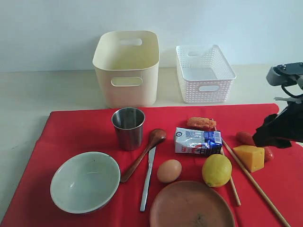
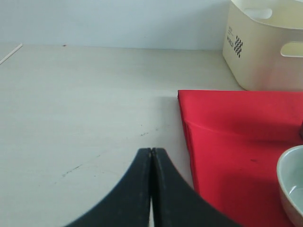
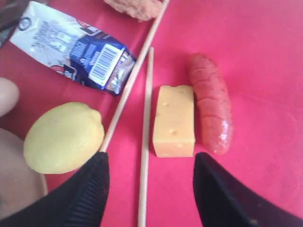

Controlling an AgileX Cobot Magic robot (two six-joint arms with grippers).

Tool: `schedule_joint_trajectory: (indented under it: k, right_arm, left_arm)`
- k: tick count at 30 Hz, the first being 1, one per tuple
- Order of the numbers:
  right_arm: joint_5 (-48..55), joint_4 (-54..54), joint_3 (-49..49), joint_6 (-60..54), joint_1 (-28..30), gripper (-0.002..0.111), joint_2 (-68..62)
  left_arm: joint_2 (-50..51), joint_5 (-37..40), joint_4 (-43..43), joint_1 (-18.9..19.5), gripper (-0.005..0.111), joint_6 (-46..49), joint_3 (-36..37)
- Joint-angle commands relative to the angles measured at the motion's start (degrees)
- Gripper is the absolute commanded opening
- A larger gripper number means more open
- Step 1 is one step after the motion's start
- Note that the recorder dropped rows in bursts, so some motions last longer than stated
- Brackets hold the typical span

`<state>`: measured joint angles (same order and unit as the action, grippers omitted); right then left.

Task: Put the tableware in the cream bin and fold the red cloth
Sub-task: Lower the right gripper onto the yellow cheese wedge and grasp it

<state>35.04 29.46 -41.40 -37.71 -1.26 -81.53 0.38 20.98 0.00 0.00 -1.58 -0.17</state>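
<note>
On the red cloth [image 1: 80,132] stand the steel cup [image 1: 128,127], the pale bowl [image 1: 85,182], the wooden spoon [image 1: 144,153], the knife [image 1: 148,177], the brown plate [image 1: 191,205] and two chopsticks [image 1: 253,182]. The cream bin [image 1: 125,66] is behind the cloth. My right gripper [image 3: 149,158] hovers open above the cloth at the right [image 1: 272,135]; one chopstick [image 3: 146,142] runs between its fingers, with the cheese [image 3: 174,120] just ahead. My left gripper [image 2: 151,150] is shut and empty over bare table beside the cloth's edge [image 2: 236,142]. It is out of the exterior view.
A white lattice basket [image 1: 204,73] stands right of the bin. Egg [image 1: 169,170], lemon [image 1: 217,170], milk carton [image 1: 197,141], cheese [image 1: 249,157], sausage [image 1: 245,137] and a fried piece [image 1: 201,123] lie among the tableware. The bowl's rim [image 2: 291,184] shows near the left gripper.
</note>
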Motion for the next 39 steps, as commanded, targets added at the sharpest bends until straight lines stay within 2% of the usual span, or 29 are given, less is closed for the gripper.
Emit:
schedule_joint_trajectory:
  k: [1, 5, 13, 36, 39]
  right_arm:
    - [3.00, -6.07, -4.21, 8.03, -0.49, 0.053, -4.13]
    - [2.78, -9.90, -4.90, 8.84, -4.33, 0.053, -6.50]
    - [1.27, -23.00, -7.05, 21.54, -9.43, 0.053, -10.71]
    - [5.10, -24.90, -13.32, 24.32, -9.43, 0.052, -23.78]
    - [8.87, -24.90, -15.04, 25.79, -9.43, 0.041, -24.03]
  left_arm:
    - [-0.38, -0.74, 0.00, 0.08, 0.000, 0.21, 0.17]
    - [-0.38, -0.74, 0.00, 0.08, 0.000, 0.21, 0.17]
    - [-0.38, -0.74, 0.00, 0.08, 0.000, 0.21, 0.17]
    - [-0.38, -0.74, 0.00, 0.08, 0.000, 0.21, 0.17]
    - [-0.38, -0.74, 0.00, 0.08, 0.000, 0.21, 0.17]
